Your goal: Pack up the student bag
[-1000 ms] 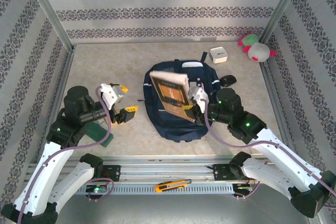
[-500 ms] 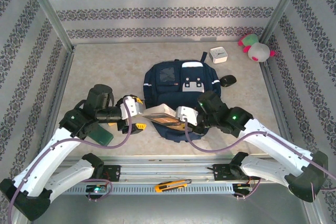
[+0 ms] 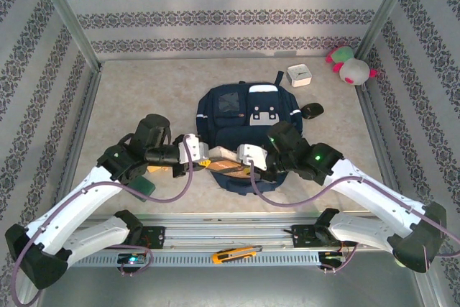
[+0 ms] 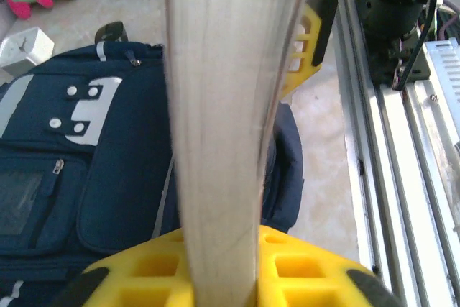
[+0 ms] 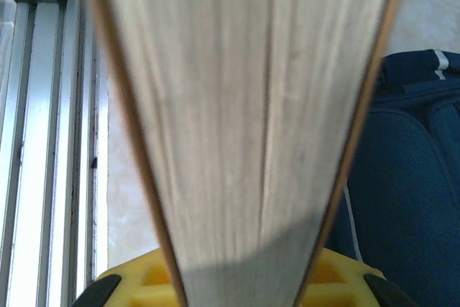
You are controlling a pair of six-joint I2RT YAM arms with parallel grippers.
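The student bag, a navy backpack with white patches, lies flat in the middle of the table. A thick book with brown covers and pale pages hangs lengthwise over the bag's near edge. My left gripper is shut on its left end and my right gripper on its right end. In the left wrist view the book's page edge runs up from between the yellow fingers, with the bag beneath. In the right wrist view the book fills the space between the fingers, with the bag at the right.
A white box and a pink-green plush toy lie at the back right. A small black object sits beside the bag. A green item lies under the left arm. An orange utility knife rests on the front rail.
The right gripper brought the book down from upright over the bag to low at its near edge. The left arm swung right and closed on the book's other end.
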